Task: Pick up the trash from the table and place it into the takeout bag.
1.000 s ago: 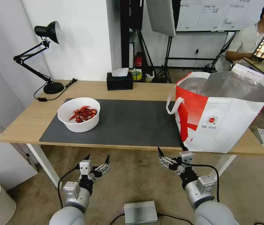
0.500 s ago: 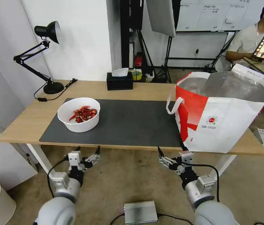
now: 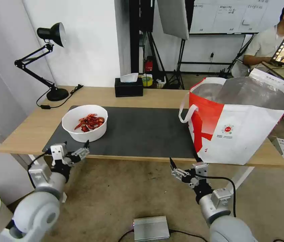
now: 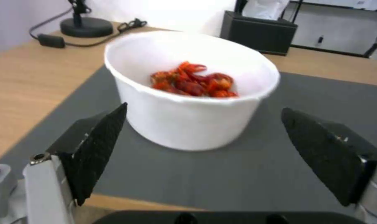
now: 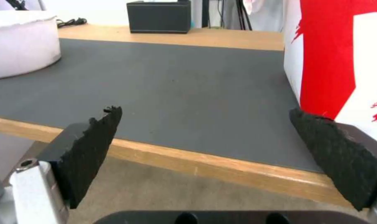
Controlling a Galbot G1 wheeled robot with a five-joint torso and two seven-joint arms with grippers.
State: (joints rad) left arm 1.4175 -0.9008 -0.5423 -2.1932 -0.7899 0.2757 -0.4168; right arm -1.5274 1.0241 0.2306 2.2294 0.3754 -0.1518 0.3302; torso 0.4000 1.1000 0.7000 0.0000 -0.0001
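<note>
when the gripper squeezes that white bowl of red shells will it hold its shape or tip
The white round bowl of red shells looks thin-walled, so it probably flexes when squeezed. It seems lightly filled, hence likely light. Its tall sides suggest it may tilt and spill if gripped unevenly.

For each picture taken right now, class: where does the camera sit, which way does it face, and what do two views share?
Head view: high up, looking down across the table; both arms show, left gripper, right gripper.
Left wrist view: behind open fingers, facing the white bowl.
Right wrist view: above the table edge, open fingers, facing across the dark mat.
Shared: both wrist views show the bowl, the dark mat and the black tissue box.
</note>
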